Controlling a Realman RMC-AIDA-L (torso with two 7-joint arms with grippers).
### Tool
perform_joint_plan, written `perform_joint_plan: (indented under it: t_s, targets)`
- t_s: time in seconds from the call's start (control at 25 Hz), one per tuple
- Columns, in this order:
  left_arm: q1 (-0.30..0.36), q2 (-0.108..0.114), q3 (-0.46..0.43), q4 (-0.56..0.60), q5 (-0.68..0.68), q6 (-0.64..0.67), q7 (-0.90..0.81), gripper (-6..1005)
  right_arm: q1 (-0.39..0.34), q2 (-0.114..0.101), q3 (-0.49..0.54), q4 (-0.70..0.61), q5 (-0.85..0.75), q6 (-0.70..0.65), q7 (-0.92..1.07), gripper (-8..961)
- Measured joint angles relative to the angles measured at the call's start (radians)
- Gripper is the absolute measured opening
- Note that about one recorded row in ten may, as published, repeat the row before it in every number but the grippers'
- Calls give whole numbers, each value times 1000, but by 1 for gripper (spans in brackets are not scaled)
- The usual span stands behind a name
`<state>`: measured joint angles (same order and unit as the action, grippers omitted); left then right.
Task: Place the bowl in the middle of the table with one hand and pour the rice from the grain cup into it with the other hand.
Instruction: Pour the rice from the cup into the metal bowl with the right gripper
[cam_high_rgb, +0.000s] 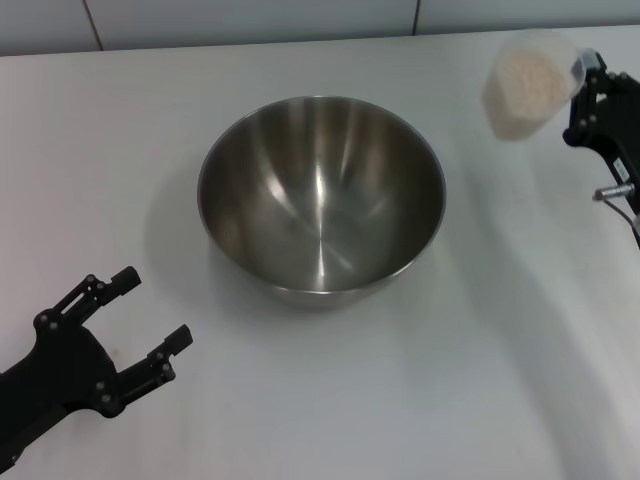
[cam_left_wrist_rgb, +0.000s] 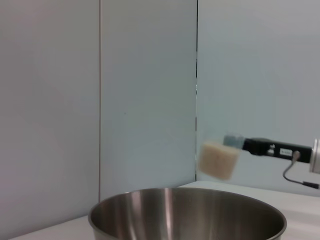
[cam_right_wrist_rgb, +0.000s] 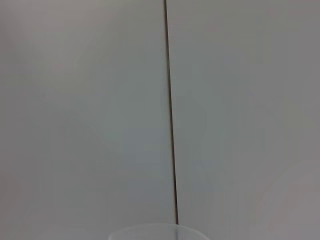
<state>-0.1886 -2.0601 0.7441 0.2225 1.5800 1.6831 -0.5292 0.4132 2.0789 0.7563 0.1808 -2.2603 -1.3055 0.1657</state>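
The steel bowl (cam_high_rgb: 322, 193) stands upright and empty in the middle of the white table (cam_high_rgb: 480, 350); its rim also shows in the left wrist view (cam_left_wrist_rgb: 187, 210). My left gripper (cam_high_rgb: 150, 325) is open and empty near the front left, apart from the bowl. My right gripper (cam_high_rgb: 590, 85) at the far right is shut on the handle of the clear grain cup (cam_high_rgb: 528, 85) and holds it in the air to the right of the bowl. The cup holds pale rice (cam_high_rgb: 525, 88). The cup (cam_left_wrist_rgb: 218, 159) shows above the bowl's rim in the left wrist view, and its rim (cam_right_wrist_rgb: 157, 232) in the right wrist view.
A grey-white tiled wall (cam_high_rgb: 250, 20) runs along the table's far edge. Bare tabletop lies all around the bowl.
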Motion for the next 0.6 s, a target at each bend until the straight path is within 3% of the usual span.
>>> perform_joint_plan:
  t_s: [0.6]
  targets:
    - [-3, 0, -1, -2, 0, -5, 0, 842, 47, -4, -4, -1, -57, -7, 45, 0]
